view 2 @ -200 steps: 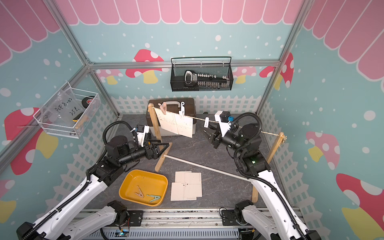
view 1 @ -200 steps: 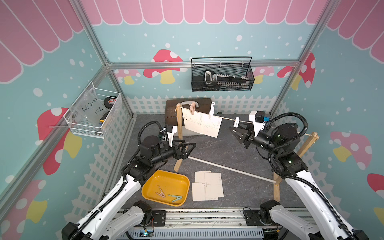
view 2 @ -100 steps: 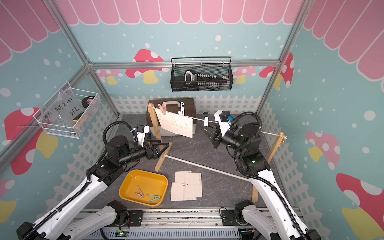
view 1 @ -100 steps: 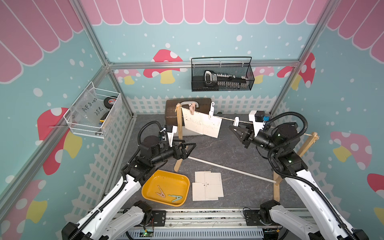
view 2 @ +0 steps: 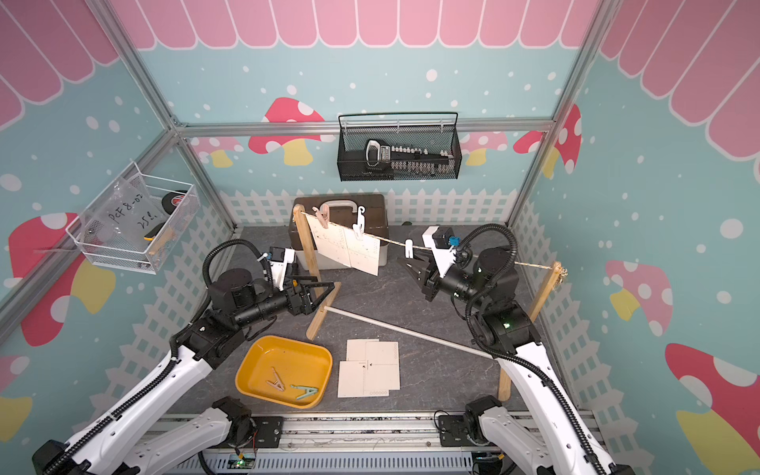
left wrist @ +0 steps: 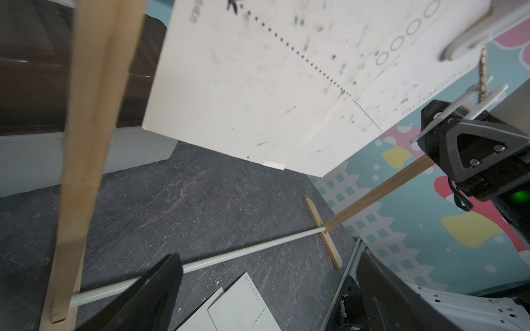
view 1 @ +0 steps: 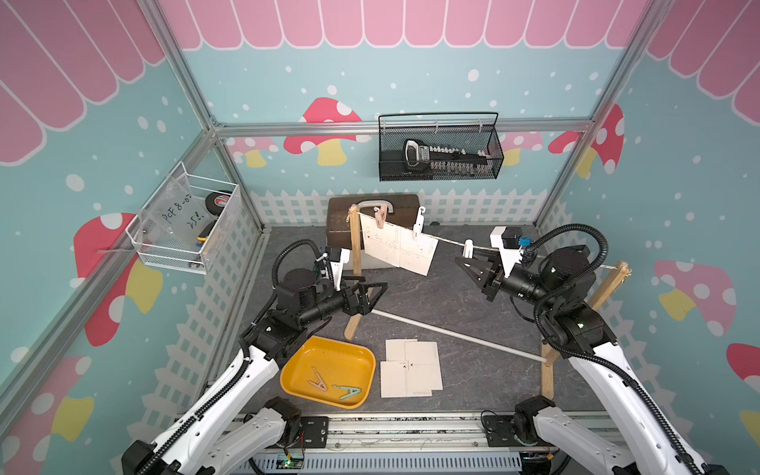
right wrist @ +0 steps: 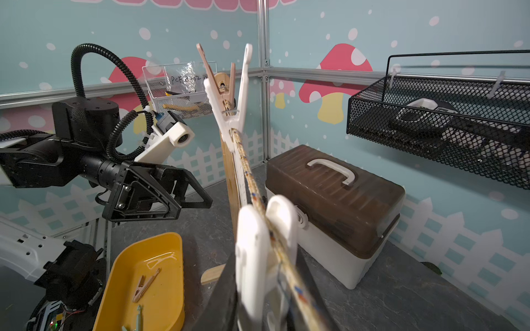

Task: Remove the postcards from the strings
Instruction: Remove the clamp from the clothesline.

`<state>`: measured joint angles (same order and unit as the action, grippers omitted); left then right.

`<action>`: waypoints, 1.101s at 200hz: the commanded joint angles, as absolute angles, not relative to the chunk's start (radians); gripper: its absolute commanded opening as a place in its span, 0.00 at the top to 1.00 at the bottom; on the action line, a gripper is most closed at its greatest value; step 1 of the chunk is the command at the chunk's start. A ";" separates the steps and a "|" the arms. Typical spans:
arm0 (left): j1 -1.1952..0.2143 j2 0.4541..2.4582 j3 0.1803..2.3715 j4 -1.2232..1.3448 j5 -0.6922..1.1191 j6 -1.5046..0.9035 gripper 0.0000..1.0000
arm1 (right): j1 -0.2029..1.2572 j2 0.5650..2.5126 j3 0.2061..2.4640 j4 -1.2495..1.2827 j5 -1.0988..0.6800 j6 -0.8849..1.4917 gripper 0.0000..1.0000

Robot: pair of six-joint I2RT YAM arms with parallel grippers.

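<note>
Two postcards [view 1: 399, 249] [view 2: 347, 249] hang side by side on the string [view 1: 448, 239] [view 2: 390, 240], held by a pink peg [view 1: 380, 216] and a white peg [view 1: 418, 220]. Three more postcards [view 1: 411, 368] [view 2: 370, 368] lie overlapping on the table. Further along the string sits another white peg [view 1: 468, 249] [right wrist: 263, 258]. My right gripper [view 1: 466, 263] [right wrist: 265, 275] is shut on its handles from below. My left gripper [view 1: 372, 292] [left wrist: 258, 301] stands open beside the left wooden post [view 1: 354, 246], below the hanging postcards [left wrist: 272, 71], with nothing in it.
A yellow tray [view 1: 341, 357] at the front left holds two loose pegs. A brown-lidded box [view 1: 337, 205] stands behind the left post. A white rod [view 1: 452, 335] runs across the table to the right post [view 1: 608, 288]. Wire baskets hang on the back and left walls.
My right gripper's fingers have closed in on the white peg on the string. The left arm has not moved, but the hanging postcards have dipped slightly at their right end.
</note>
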<state>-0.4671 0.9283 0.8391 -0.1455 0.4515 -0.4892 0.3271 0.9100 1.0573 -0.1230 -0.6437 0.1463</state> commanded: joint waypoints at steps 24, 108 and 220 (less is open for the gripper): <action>-0.472 0.930 0.879 -0.152 0.446 -0.475 0.00 | 0.332 0.912 1.067 -0.240 -0.635 0.049 0.79; -0.472 0.909 0.880 -0.166 0.448 -0.479 0.00 | 0.373 0.943 1.087 -0.303 -0.609 0.005 0.84; -0.466 0.404 0.845 -0.457 -0.141 -0.380 0.00 | 0.919 1.063 0.867 -0.052 -0.226 0.104 0.83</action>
<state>-0.4671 0.4889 0.8558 -0.3702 0.0753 -0.4114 0.8158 0.9943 0.9096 -0.1867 -0.3531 0.0776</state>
